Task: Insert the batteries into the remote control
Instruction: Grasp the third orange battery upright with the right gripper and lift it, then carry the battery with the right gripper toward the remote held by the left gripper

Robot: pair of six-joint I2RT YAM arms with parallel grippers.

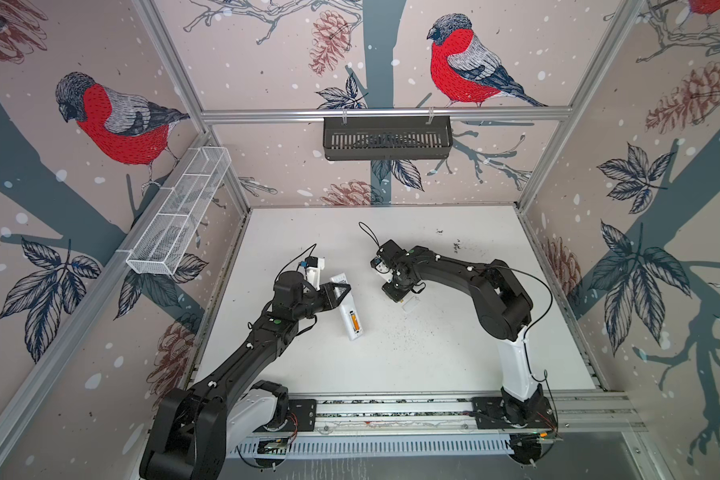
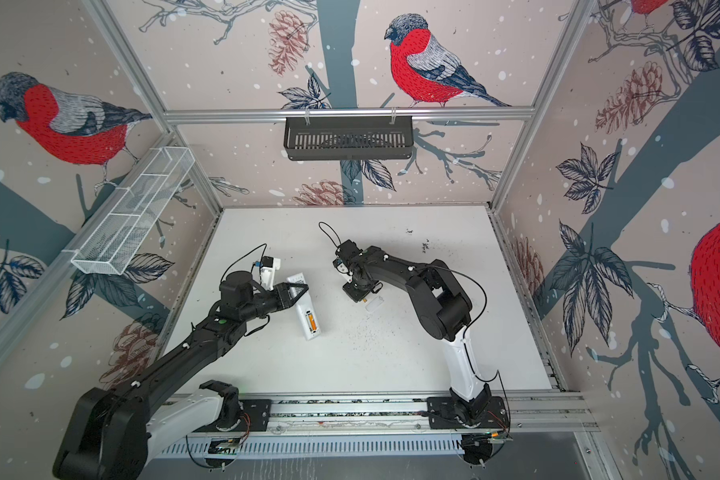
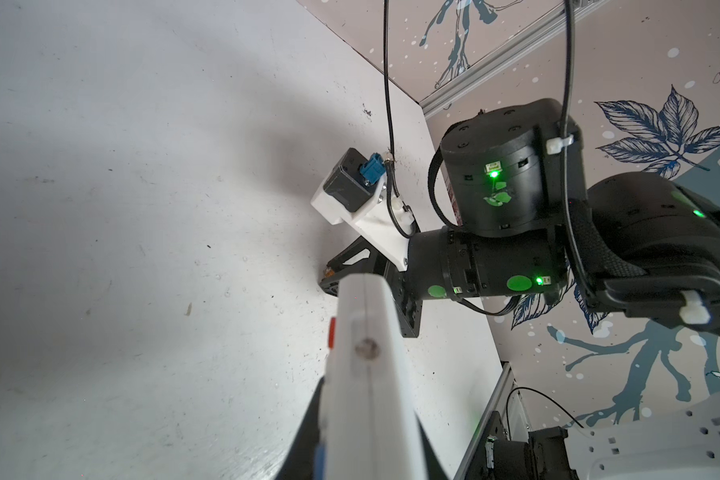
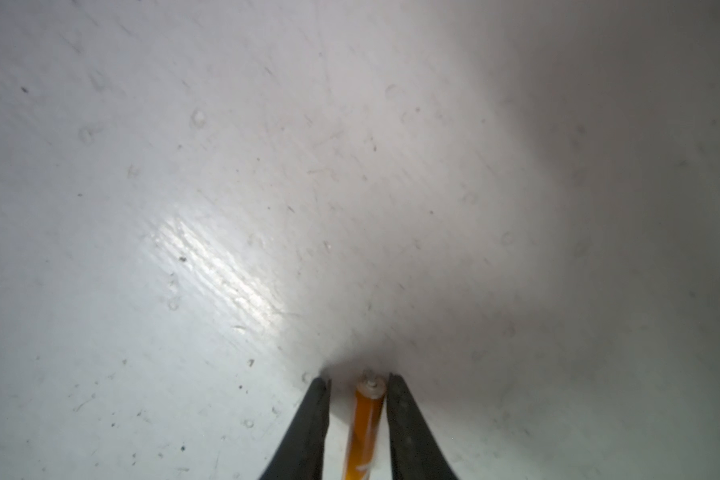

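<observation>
Right gripper straddles the slim orange cylindrical battery, mid-frame from above on the white tabletop, jaws apart, seemingly not pinching; left gripper clamps the long white plastic remote control, left of centre.

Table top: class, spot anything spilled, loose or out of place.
Dark specks lie scattered over the table, like spilled grit. A white cover lies loose beside the right gripper, apart from the remote control, whose open compartment shows one battery.
</observation>
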